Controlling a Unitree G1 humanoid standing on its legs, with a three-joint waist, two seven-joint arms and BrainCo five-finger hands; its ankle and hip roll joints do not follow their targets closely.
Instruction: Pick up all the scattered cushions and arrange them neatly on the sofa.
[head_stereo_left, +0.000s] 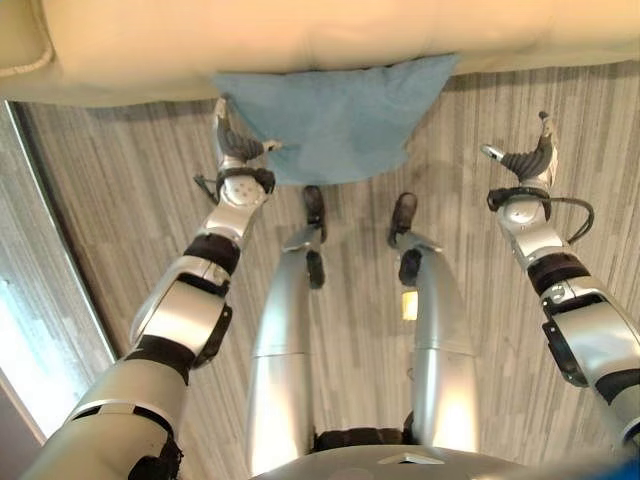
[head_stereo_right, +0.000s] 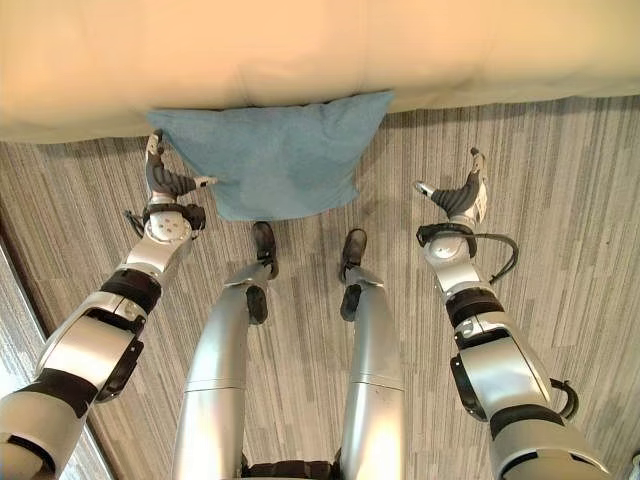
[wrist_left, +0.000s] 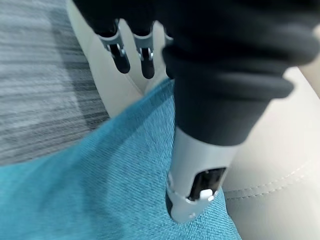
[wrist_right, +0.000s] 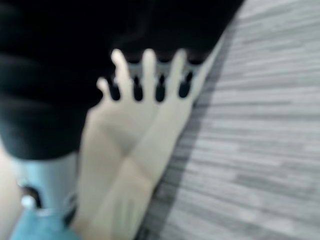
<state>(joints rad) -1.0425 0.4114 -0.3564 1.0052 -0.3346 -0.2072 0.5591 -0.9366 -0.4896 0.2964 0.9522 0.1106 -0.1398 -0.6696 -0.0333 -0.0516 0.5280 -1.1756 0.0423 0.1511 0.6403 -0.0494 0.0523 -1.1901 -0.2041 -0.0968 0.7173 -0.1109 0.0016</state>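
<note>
Cushion (head_stereo_right: 268, 160) on the floor against the sofa (head_stereo_right: 300, 50) front, not yet lifted.

From my seat, my left hand (head_stereo_right: 165, 180) sits at its left edge, fingers straight, thumb resting on the blue cloth, no grip that I can see; my right hand (head_stereo_right: 458, 195) hangs spread and empty, well apart; the pickup and placing are left, I judge.

We hold both silver-grey arms stretched forward, set wide apart. Our left hand (head_stereo_right: 165, 180) under its dark ribbed cover has straight fingers (wrist_left: 120, 57) and the thumb (wrist_left: 192, 200) spread out sideways. Our right hand (head_stereo_right: 462, 195) is raised with straight fingers (wrist_right: 150, 75) too, thumb splayed toward the left hand.
</note>
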